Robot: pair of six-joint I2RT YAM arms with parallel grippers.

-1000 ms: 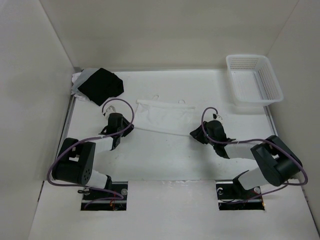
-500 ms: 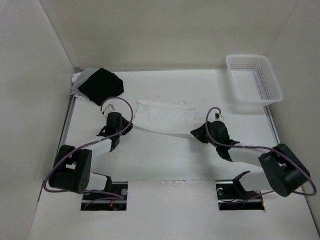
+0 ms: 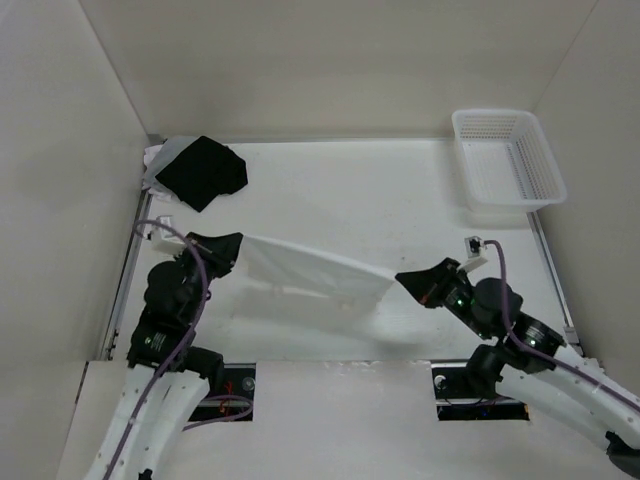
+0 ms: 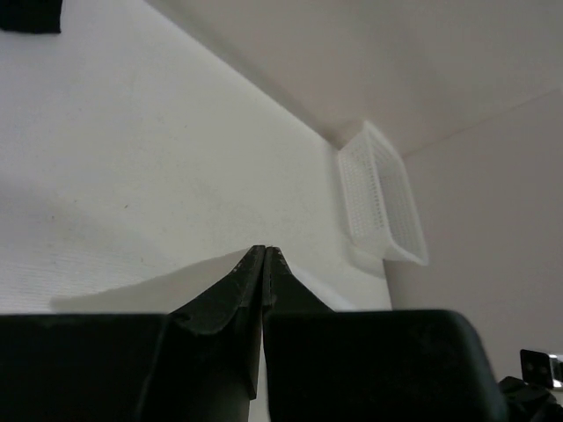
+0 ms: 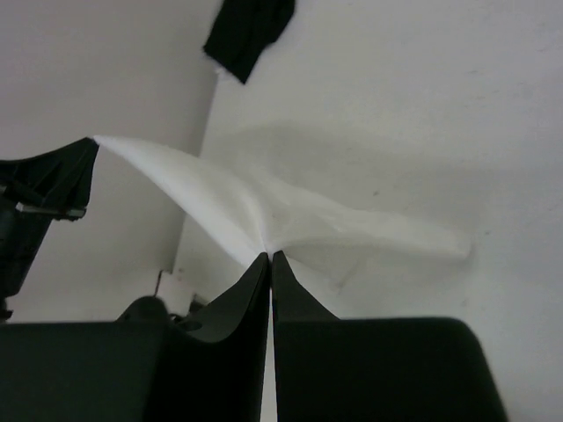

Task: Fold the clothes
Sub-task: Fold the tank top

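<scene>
Left jaws: closed tight on a corner of the white garment [image 3: 310,275].
Right jaws: closed on the opposite corner.
Position: white garment stretched between both jaws, above the table [image 3: 400,200].
Risk: thin pinch; pulling apart could slip a corner.

Clamped shut now with the left gripper [image 3: 230,246] and the right gripper [image 3: 407,280], after standing open 1 second ago. Pinched 1 end of the clothes [image 3: 312,276] in each. Lifted from lying flat on the counter [image 3: 400,200] just ahead of both grippers, and hauled back toward the arm bases. Stretched into a sagging sheet between the 2 grippers, with a fresh shadow beneath. Lost the strap loops from sight. Raised both arms closer to the overhead camera and drew the wrists in, the left gripper still facing the right gripper and the right still facing the left, both now tilted up closer to level.
</scene>
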